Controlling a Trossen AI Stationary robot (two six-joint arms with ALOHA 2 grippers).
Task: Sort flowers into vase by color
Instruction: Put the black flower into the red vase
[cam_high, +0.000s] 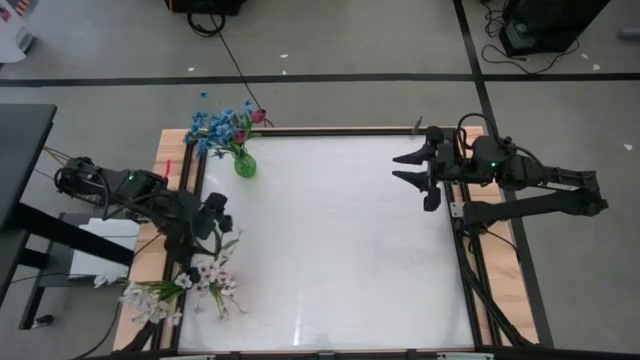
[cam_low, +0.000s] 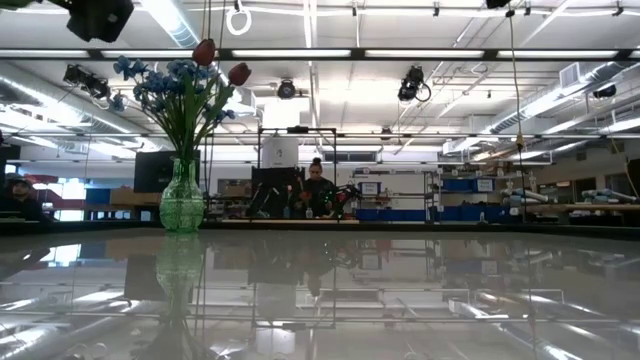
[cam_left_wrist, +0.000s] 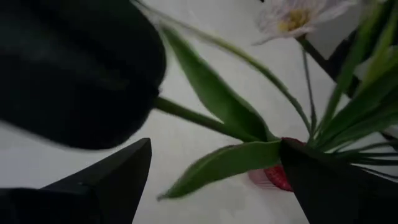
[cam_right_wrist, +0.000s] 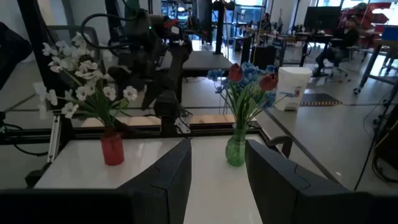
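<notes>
Nearest us at the table's front-left corner, the left gripper (cam_high: 213, 222) hangs over the white flowers (cam_high: 170, 290) that stand in the red vase (cam_right_wrist: 112, 149). Its fingers stand wide apart, with green leaves (cam_left_wrist: 217, 134) and stems lying between them; we cannot tell whether they touch a stem, and nothing is clamped yet. We judge the step in hand to be the reach for a stem at the white bunch. The next move calls for closing on a single stem, clear of its neighbours, without tipping the vase.

Farther back along the left edge, the green vase (cam_high: 245, 164) holds the blue flowers (cam_high: 212, 126) and two red tulip buds (cam_low: 221, 62), so those colours remain mixed.

At the far right, the right gripper (cam_high: 410, 168) waits above the table, fingers apart and holding nothing.
</notes>
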